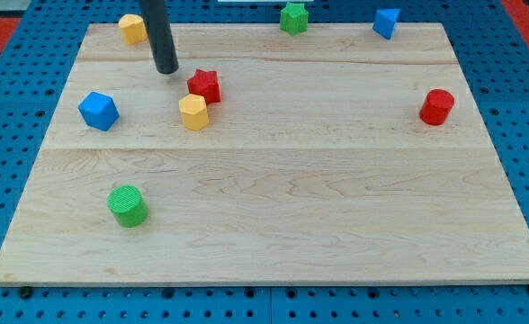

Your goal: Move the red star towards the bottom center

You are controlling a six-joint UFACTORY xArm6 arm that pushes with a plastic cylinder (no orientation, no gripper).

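The red star point(204, 85) lies on the wooden board point(273, 207) in the upper left part. My tip point(166, 69) stands just to the upper left of the star, a small gap apart. A yellow hexagonal block point(193, 112) sits right below the star, close to touching it.
A blue block point(98, 110) lies at the left. A green cylinder point(127, 205) is at the lower left. A yellow block point(132, 28) is at the top left, partly behind the rod. A green star point(293, 17) and a blue block point(386, 22) sit at the top edge. A red cylinder point(436, 106) is at the right.
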